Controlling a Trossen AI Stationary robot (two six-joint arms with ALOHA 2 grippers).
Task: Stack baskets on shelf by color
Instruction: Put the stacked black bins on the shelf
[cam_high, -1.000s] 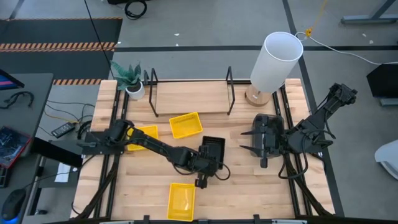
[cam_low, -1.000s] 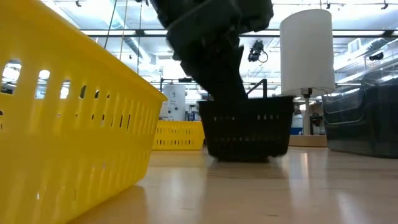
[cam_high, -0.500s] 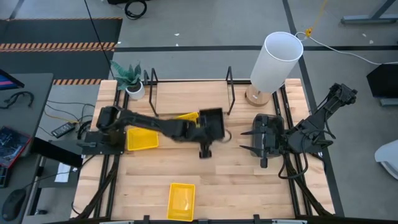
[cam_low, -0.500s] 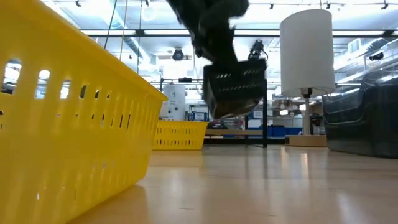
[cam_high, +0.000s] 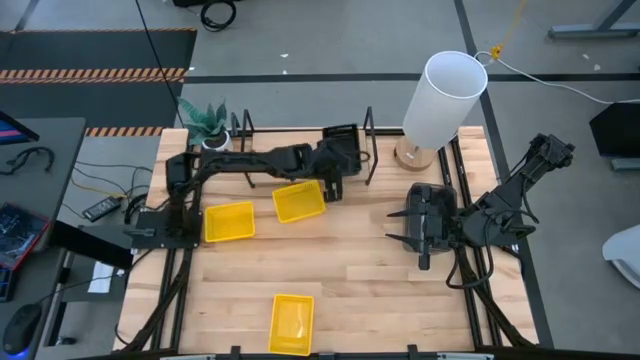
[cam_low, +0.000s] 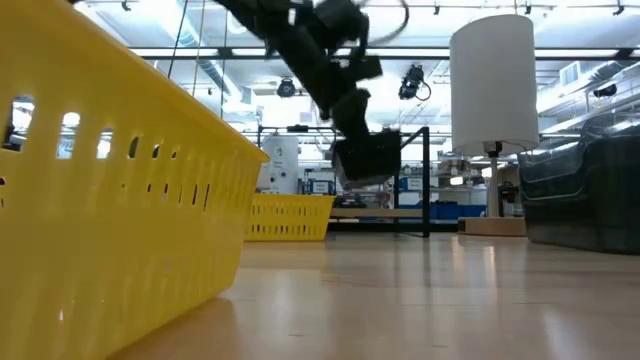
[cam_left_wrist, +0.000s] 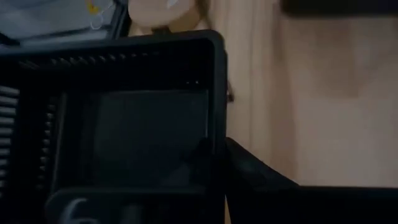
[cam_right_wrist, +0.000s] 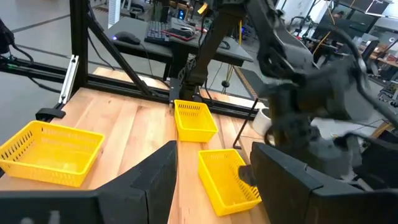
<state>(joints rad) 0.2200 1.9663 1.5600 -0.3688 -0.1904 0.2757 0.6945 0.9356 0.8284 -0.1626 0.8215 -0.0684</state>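
Left end effector clamped on black basket above shelf; no legible writing.

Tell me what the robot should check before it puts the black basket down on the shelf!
1. Left end effector gripping the small black perforated plastic basket: ok, the basket hangs off the table in the low view.
2. Basket over the low light-wood shelf board: ok, between the black wire uprights.
3. Basket level: cannot tell.
4. Landing spot free: cannot tell, the arm covers it.
5. Three bright yellow plastic baskets out of the way: ok, all on the table in front of the shelf.
6. Right end effector clear: ok, open, waiting far right.
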